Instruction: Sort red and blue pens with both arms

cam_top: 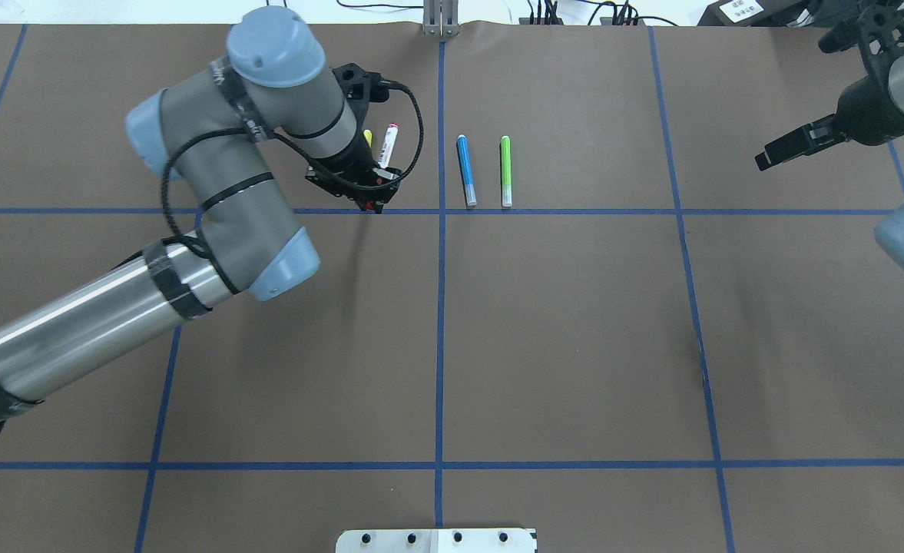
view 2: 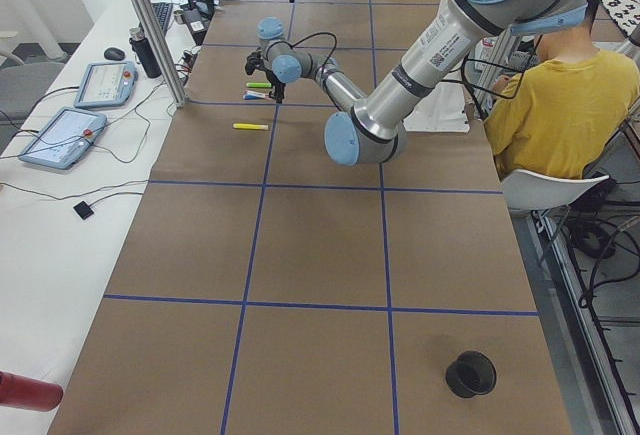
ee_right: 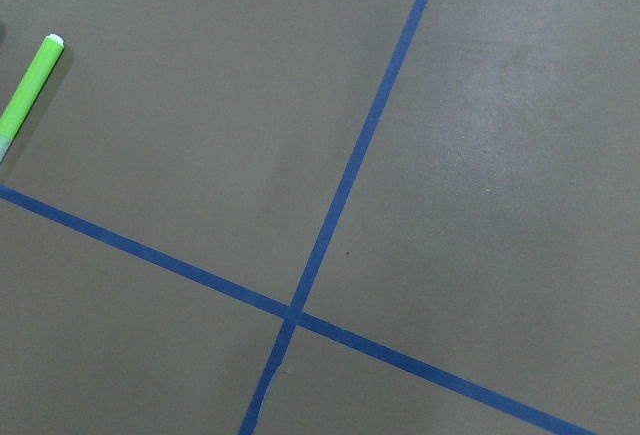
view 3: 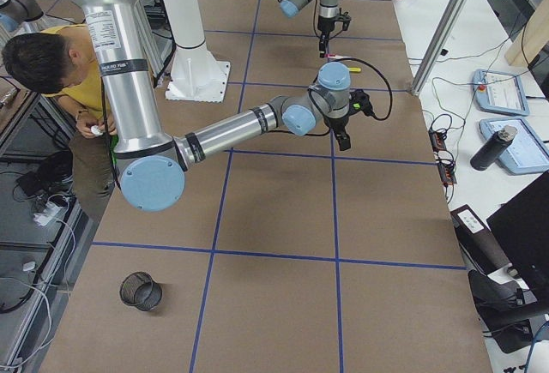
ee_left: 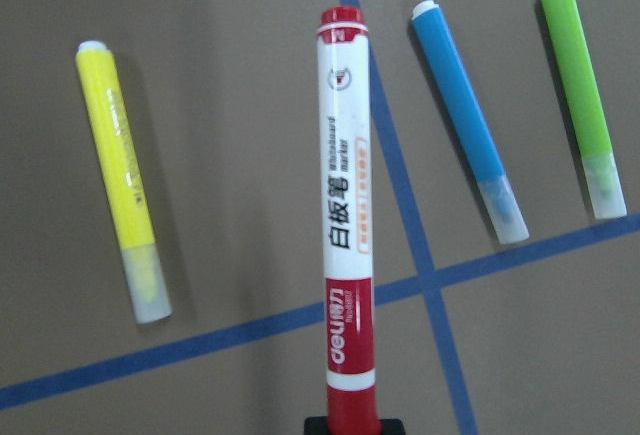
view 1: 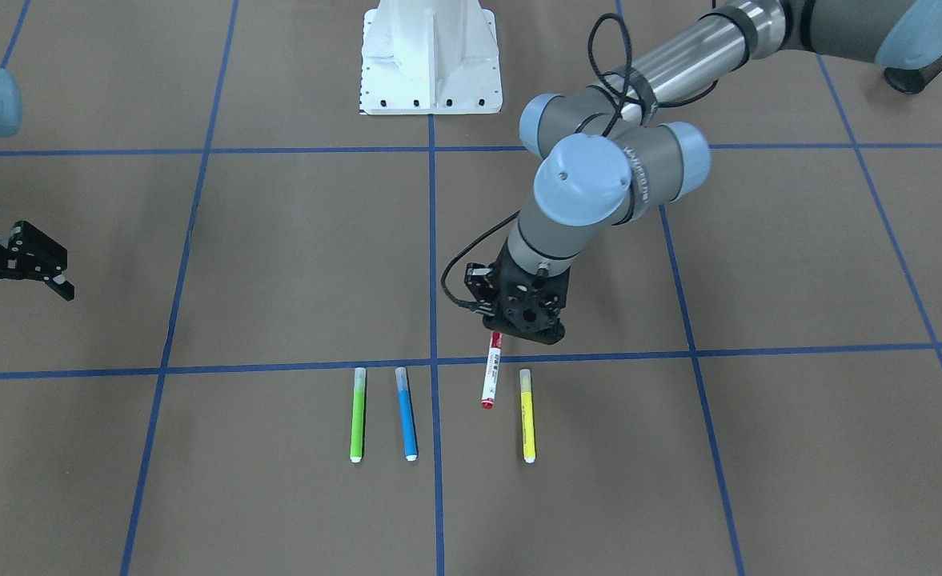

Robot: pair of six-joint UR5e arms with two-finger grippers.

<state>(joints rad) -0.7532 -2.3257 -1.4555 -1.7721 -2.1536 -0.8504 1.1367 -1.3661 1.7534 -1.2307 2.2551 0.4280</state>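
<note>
My left gripper [view 1: 511,326] is shut on the red cap end of the red pen [view 1: 491,374], a white-barrelled marker with a printed label. In the left wrist view the red pen [ee_left: 345,205] points away from the fingers and casts a shadow on the brown paper. The blue pen [view 1: 406,414] lies flat just beside it, also seen as the blue pen [ee_left: 470,120] and the blue pen [cam_top: 465,170]. My right gripper [view 1: 14,292] hangs open and empty far off at the table's side, and its wrist view shows a green marker.
A green marker [view 1: 358,414] lies beside the blue pen and a yellow marker [view 1: 527,416] on the red pen's other side. Black mesh cups stand at the table's ends [view 2: 470,373] [view 3: 141,290]. The white robot base [view 1: 430,56] is behind. A person sits beside the table [view 2: 565,105].
</note>
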